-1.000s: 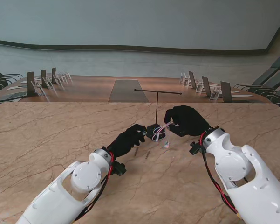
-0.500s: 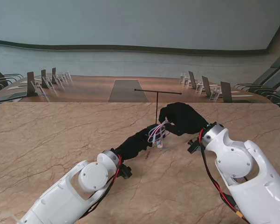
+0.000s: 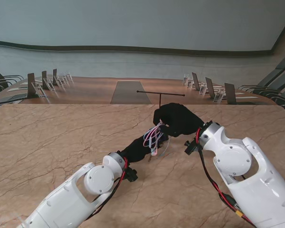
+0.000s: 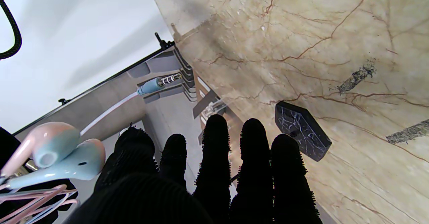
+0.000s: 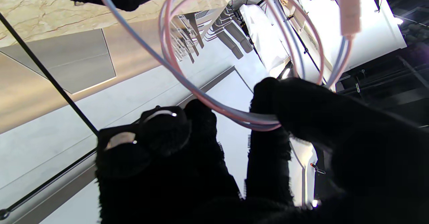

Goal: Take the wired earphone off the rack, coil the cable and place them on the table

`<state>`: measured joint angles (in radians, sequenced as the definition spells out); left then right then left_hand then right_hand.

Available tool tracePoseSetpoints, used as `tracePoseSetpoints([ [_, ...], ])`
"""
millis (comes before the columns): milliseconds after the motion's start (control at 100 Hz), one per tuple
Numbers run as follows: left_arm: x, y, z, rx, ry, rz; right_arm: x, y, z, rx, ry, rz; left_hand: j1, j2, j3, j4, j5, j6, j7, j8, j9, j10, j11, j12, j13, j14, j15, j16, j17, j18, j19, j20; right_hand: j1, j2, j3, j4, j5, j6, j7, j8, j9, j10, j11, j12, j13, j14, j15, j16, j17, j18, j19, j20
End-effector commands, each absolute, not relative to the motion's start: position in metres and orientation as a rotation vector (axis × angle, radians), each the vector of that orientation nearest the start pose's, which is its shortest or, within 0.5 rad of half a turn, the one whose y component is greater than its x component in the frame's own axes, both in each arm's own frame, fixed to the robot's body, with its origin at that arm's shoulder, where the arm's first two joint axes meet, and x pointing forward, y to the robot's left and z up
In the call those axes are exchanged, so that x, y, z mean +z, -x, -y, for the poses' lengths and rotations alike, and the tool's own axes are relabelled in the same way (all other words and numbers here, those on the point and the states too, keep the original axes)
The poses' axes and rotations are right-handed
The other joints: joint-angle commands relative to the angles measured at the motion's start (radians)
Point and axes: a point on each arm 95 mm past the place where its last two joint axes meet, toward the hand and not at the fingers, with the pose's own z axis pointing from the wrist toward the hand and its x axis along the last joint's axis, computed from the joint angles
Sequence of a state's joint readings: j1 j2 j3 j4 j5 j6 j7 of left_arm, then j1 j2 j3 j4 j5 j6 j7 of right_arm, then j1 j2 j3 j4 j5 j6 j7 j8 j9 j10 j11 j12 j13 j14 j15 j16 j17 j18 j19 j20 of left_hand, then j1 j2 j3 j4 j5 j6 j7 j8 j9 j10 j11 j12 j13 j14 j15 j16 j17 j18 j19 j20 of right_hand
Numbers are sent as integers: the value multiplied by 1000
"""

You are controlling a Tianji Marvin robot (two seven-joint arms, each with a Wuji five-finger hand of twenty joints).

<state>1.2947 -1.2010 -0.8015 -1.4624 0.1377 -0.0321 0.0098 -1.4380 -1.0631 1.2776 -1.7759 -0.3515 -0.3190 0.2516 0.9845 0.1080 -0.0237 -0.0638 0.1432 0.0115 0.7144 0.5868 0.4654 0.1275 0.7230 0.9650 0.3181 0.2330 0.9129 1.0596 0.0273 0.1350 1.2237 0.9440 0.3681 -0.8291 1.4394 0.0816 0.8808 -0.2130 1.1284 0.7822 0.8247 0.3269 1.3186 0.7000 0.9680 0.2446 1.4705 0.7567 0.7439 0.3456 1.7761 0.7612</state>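
The wired earphone [image 3: 154, 138] hangs as a loose coil above the counter [image 3: 47, 137], just in front of the rack [image 3: 160, 97], loops drooping from the right hand [image 3: 176, 119], which is pinched on the cable. The left hand [image 3: 138, 148] reaches under the coil with fingers straight and together; the buds [image 4: 57, 157] dangle beside it, plug [image 4: 159, 83] pointing away from them.

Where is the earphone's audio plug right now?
In the left wrist view, the audio plug hangs free in the air beyond the left hand, on its white cable past the two earbuds.

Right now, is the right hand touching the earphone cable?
Touching. The right wrist view shows the coiled cable loops pinched between the right hand thumb and fingers, with no gap where the strands enter the glove.
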Motion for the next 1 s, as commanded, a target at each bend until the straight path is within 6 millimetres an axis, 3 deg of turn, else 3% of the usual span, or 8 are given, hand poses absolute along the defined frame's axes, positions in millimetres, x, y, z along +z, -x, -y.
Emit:
tracePoseSetpoints([
  [0,-331,-407,151,-2130,1920,-1415,-202,-413,-34,2250,-1258,-1505,-22,-10,-18,7,-16,-40,-38,0,-23,-33,-15,-10,-18,-31,-8,-18,-21,-42,-16,-19,66,-20,131,52,88,-65,109,10,0,66,37,1,-9,81,10,18,-11,-105,11,26],
  [270,-331,-402,148,-2128,1904,-1431,-213,-418,-37,2230,-1307,-1515,-97,28,-18,7,-11,-47,-92,-14,-58,-34,-85,-75,-48,-49,-102,-85,-66,-37,-152,-89,67,-24,131,56,88,-63,113,7,0,67,37,0,-9,81,10,18,-11,-105,10,28],
  [590,-331,-398,149,-2123,1885,-1466,-222,-426,-40,2225,-1340,-1521,-135,9,-17,7,-10,-49,-134,-27,-72,-43,-108,-102,-59,-60,-134,-111,-81,-39,-204,-111,67,-25,131,58,88,-63,115,6,0,68,38,-1,-8,82,10,18,-11,-105,10,29],
  [990,-332,-402,155,-2116,1886,-1465,-226,-421,-48,2249,-1397,-1540,-173,-51,-15,13,-6,23,-184,-51,-88,-49,-104,-114,-62,-70,-150,-127,-81,-40,-248,-127,90,-31,131,39,82,-33,126,0,-5,83,37,-4,-17,94,5,18,-24,-90,3,33],
])
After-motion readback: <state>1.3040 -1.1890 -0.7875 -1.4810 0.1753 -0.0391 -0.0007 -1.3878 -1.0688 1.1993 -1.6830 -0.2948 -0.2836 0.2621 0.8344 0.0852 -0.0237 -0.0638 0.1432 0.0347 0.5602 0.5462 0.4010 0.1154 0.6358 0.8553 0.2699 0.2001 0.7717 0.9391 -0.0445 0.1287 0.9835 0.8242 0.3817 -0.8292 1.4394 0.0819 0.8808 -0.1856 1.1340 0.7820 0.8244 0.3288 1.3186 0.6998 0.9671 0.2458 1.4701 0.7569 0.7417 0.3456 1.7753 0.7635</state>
